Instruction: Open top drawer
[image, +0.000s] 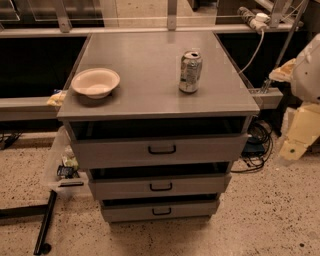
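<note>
The top drawer (160, 150) is the widest of three gray drawer fronts in a gray metal cabinet, with a small black loop handle (162, 149) at its centre. A dark gap shows between its upper edge and the cabinet top. My gripper (298, 134) hangs at the far right of the camera view, cream-coloured, below the white arm (306, 70). It is to the right of the cabinet, higher than the top drawer, and touches nothing.
On the cabinet top (150, 65) stand a pale bowl (95, 82) at the left and a drink can (190, 71) at the right. Two narrower drawers (160, 186) sit below. Cables (257, 150) lie on the floor to the right, and a plastic bin (62, 162) and a black leg (45, 225) to the left.
</note>
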